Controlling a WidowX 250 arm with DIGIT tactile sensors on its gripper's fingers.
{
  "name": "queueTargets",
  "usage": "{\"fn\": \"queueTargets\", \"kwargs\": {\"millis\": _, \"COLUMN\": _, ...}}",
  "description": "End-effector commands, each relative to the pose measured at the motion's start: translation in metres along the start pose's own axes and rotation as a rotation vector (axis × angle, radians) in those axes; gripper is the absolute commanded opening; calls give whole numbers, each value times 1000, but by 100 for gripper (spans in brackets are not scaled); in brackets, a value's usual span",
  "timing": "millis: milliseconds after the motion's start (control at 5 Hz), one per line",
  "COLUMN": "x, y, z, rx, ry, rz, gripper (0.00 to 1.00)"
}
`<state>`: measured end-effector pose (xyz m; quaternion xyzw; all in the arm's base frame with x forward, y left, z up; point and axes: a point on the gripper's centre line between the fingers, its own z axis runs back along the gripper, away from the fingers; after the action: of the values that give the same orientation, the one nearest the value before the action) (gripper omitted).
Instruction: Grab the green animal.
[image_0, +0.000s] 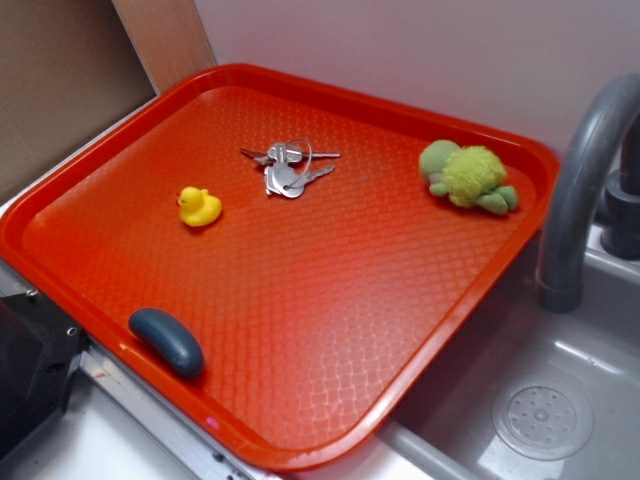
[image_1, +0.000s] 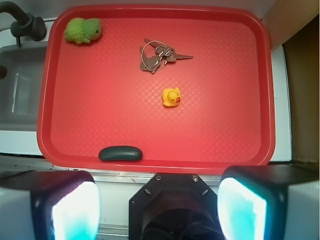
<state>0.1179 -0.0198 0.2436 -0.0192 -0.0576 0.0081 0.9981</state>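
Note:
The green animal (image_0: 467, 176) is a fuzzy yellow-green plush turtle lying in the far right corner of the red tray (image_0: 300, 400). In the wrist view the turtle (image_1: 82, 30) lies in the tray's top left corner. My gripper (image_1: 157, 210) hangs high above the tray's near edge, far from the turtle. Its two wide fingers (image_1: 75, 210) stand far apart with nothing between them. The gripper does not show in the exterior view.
On the tray (image_1: 260, 100) lie a small yellow duck (image_1: 171, 96), a bunch of keys (image_1: 157, 56) and a dark oval object (image_1: 120, 153) by the near rim. A grey sink (image_0: 560, 400) with a faucet (image_0: 585, 170) sits beside the turtle's corner.

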Motion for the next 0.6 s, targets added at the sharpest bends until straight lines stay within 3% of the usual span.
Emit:
{"fn": "queueTargets", "kwargs": {"millis": 0, "x": 0, "y": 0, "z": 0, "rx": 0, "ry": 0, "rz": 0, "gripper": 100}}
{"fn": "queueTargets", "kwargs": {"millis": 200, "x": 33, "y": -16, "z": -14, "rx": 29, "ry": -45, "rz": -255, "gripper": 100}}
{"fn": "queueTargets", "kwargs": {"millis": 400, "x": 63, "y": -30, "z": -29, "rx": 39, "ry": -157, "rz": -507, "gripper": 100}}
